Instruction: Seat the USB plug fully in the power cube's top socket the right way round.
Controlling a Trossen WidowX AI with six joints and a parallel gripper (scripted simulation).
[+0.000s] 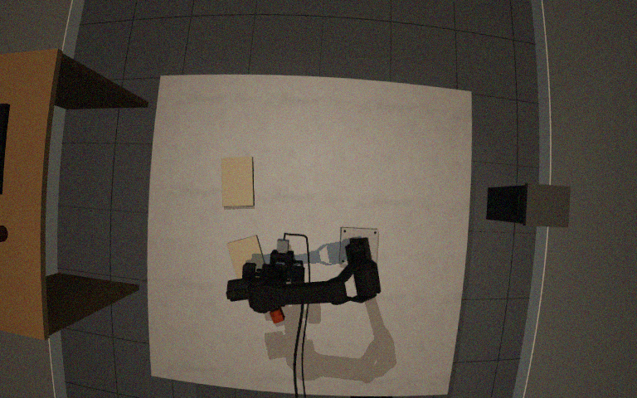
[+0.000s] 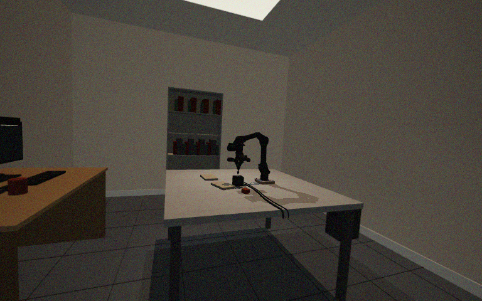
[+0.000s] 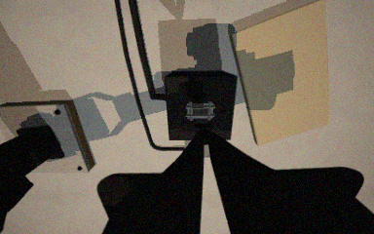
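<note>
Sweeping the wrist view from the left: the arm's base plate (image 3: 78, 141) sits at nine o'clock, then two dark cables (image 3: 131, 54) run toward twelve. At centre stands the power cube (image 3: 200, 104), its metal-rimmed socket (image 3: 200, 111) showing on top. The gripper (image 3: 206, 138) hangs just above it, closed on nothing; beside the cube on the table lies the USB plug. It must be picked up before a vertical insertion. A tan card (image 3: 287, 73) lies at two o'clock.

Matte black 6-joint arm (image 1: 300, 290), pale square base plate (image 1: 371, 233).
</note>
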